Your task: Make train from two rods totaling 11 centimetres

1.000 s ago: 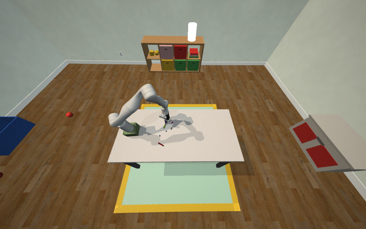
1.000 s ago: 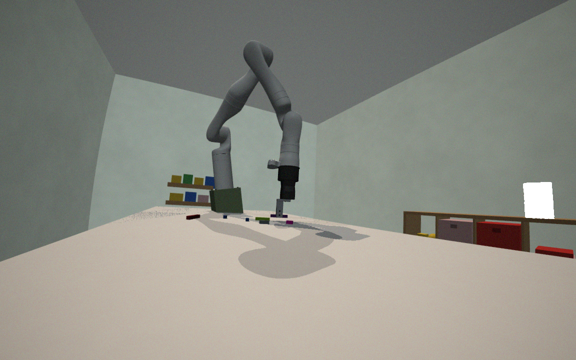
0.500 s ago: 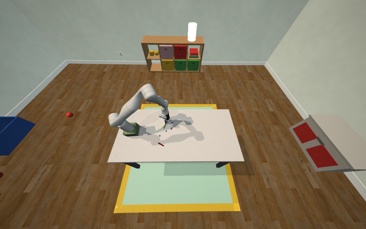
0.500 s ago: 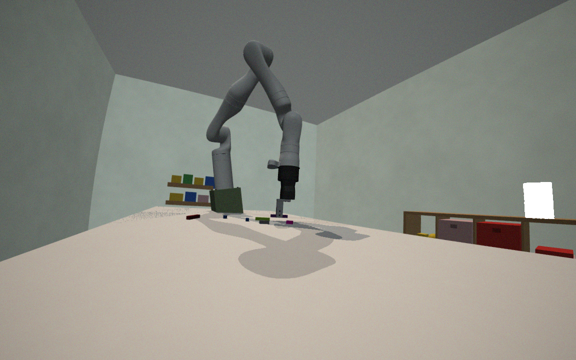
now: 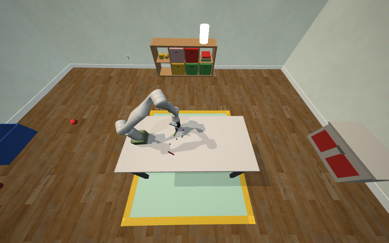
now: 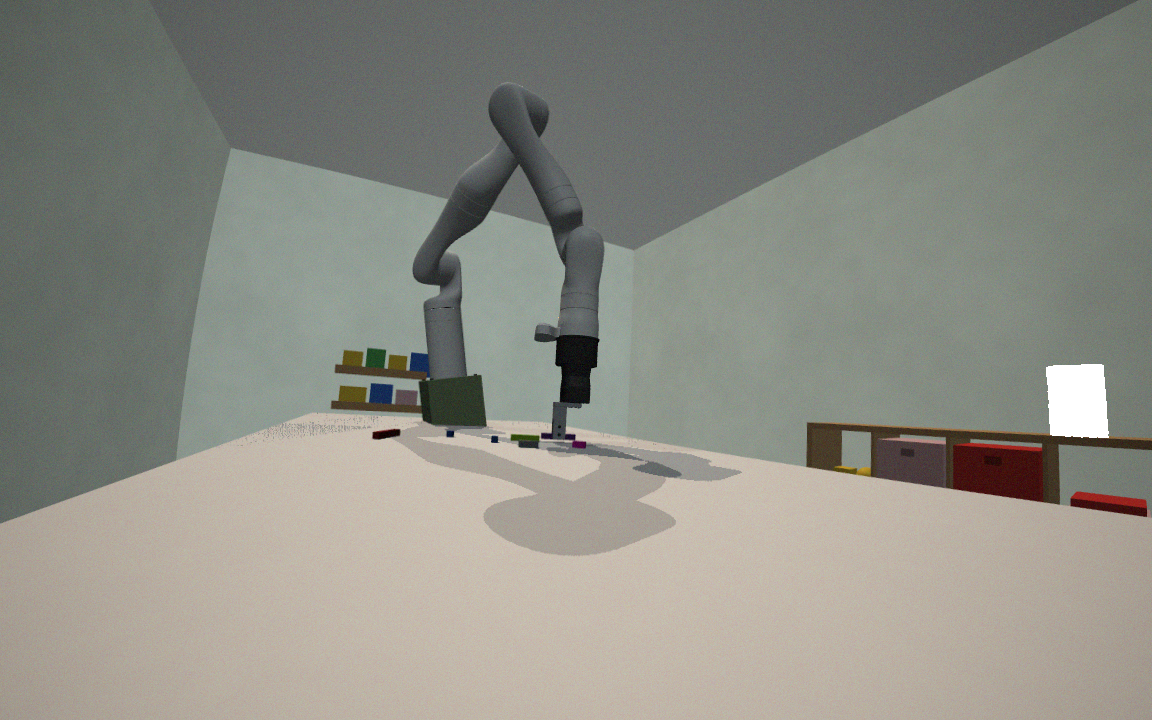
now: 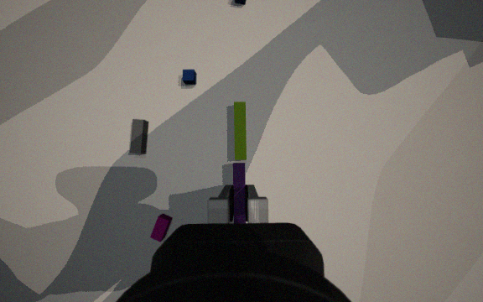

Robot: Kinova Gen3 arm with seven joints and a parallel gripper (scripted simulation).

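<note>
My gripper (image 5: 176,130) (image 6: 558,434) (image 7: 239,197) is shut on the purple rod (image 6: 546,436) (image 7: 239,178). The rod is level and, by its offset shadow, slightly above the table. The lime rod (image 5: 174,134) (image 6: 524,437) (image 7: 240,130) lies flat. In the wrist view the purple rod's end is just short of the lime rod's near end, a narrow gap between, and the two are nearly in line. The fingers and gripper body hide the purple rod's other end.
A grey rod (image 5: 182,136) (image 7: 137,136) and a magenta rod (image 5: 183,130) (image 7: 160,228) lie to one side. Two blue rods lie apart, one nearer (image 5: 176,138) (image 7: 189,76), one farther (image 5: 169,144) (image 7: 239,2). A red rod (image 5: 171,153) (image 6: 386,433) lies toward the table's front edge.
</note>
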